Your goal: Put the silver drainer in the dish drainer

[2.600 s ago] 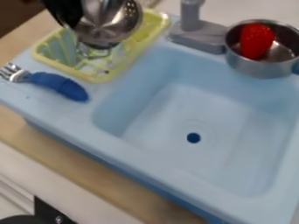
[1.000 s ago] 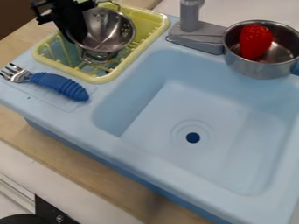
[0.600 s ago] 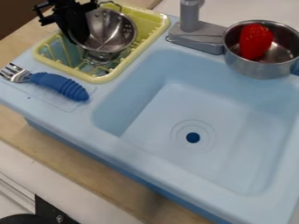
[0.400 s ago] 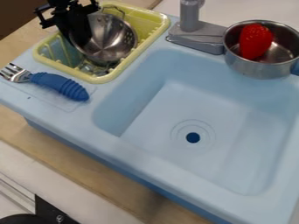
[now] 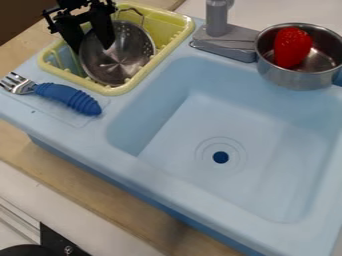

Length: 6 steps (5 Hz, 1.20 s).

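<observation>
Camera view: my gripper (image 5: 92,49) spread around near rim of silver drainer (image 5: 123,61), which lies inside yellow dish drainer (image 5: 113,91). Blue-handled fork (image 5: 67,98) beside dish drainer; red toy (image 5: 292,47) in metal pot (image 5: 297,80).

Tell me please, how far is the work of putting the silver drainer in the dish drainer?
The placing looks done: the silver drainer sits tilted inside the yellow dish drainer. Nothing seems held: the gripper is open, its fingers apart at the silver drainer. Probably left: only moving the gripper clear.
</observation>
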Available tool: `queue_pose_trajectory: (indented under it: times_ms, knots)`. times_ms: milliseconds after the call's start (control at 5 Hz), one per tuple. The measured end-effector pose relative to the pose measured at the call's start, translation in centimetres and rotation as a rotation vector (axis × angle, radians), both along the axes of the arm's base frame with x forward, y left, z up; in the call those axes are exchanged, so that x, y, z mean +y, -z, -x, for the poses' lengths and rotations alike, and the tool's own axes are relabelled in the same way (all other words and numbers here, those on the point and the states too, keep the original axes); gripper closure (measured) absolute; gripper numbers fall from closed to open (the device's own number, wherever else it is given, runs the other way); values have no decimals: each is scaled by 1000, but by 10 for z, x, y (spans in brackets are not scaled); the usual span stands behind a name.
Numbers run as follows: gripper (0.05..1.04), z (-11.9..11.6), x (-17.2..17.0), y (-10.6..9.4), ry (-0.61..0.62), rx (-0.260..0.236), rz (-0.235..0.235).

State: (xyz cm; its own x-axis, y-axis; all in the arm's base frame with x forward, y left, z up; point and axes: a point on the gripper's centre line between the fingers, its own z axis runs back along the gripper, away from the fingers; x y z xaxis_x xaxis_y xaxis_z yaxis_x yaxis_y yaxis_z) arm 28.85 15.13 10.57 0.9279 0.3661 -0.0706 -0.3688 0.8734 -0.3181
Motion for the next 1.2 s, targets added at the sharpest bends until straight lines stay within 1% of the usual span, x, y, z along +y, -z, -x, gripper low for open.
queue_pose_trajectory:
  times_ms: [200,400,800,1000,1200]
  knots:
    - [78,-2,-3,0,3,2,0]
    - [83,-1,-3,0,-5,6,-2]
    - [83,7,2,-23,-39,11,-92]
    - [83,14,1,-43,-39,-16,-210]
    - [83,11,-3,-50,-2,-20,-291]
